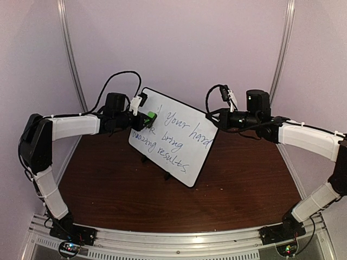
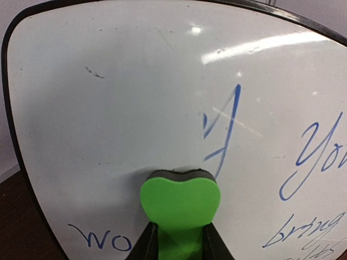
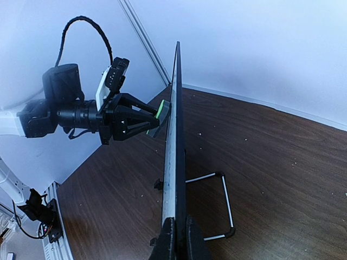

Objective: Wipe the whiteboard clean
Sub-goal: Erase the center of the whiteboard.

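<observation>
On the left, the left end effector (image 1: 142, 120) is pinching a green eraser (image 2: 180, 197) and pressing its dark felt face against the whiteboard (image 1: 179, 141), near the upper-left part of the writing surface. The whiteboard stands tilted on its wire stand (image 3: 225, 203) in the middle of the desk (image 1: 108, 184), between the two arms, with its face turned toward the left arm. The top-left corner reads as blank in the left wrist view, apart from a faint dark smudge (image 2: 93, 72) and a few specks, so I judge that only a small patch has been cleared. Just right of the eraser a blue letter (image 2: 223, 127) is partly wiped away, and further right and below it the blue handwriting (image 1: 179, 142) runs across most of the board in three lines, so the bulk of the wiping is left: the whole middle, right side and lower half. On the right, the right end effector (image 3: 176, 238) has its fingers pressed together on the board's right edge, apparently steadying it against the push of the eraser
</observation>
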Tool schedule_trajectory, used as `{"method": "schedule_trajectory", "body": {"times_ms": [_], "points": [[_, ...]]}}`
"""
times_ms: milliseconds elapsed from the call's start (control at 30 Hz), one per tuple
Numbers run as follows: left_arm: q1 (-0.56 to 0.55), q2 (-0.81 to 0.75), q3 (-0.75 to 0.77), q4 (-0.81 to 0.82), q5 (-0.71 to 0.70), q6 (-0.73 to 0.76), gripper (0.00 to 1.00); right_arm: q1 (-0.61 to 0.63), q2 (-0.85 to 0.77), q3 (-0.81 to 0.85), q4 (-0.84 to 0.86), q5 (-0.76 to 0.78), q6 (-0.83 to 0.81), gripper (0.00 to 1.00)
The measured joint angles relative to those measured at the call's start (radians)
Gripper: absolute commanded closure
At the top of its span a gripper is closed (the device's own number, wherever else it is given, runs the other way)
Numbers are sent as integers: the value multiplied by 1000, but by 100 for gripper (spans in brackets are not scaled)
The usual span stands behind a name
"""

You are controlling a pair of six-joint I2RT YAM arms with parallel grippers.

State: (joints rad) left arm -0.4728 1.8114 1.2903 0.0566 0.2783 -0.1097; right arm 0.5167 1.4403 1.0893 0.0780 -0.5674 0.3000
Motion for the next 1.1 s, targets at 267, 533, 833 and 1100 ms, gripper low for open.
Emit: {"method": "schedule_trajectory", "body": {"times_ms": [267, 533, 833, 1100], "points": [[-2, 27, 113, -98, -5, 0, 83, 0, 1, 0, -1, 2, 3, 100], [-5, 61, 231, -125, -6, -1, 83, 0, 1, 0, -2, 3, 2, 100], [-31, 0, 19, -50, -21, -14, 83, 0, 2, 0, -2, 4, 3, 100], [-36, -22, -58, -25, -31, -35, 83, 0, 2, 0, -1, 2, 3, 100]]}}
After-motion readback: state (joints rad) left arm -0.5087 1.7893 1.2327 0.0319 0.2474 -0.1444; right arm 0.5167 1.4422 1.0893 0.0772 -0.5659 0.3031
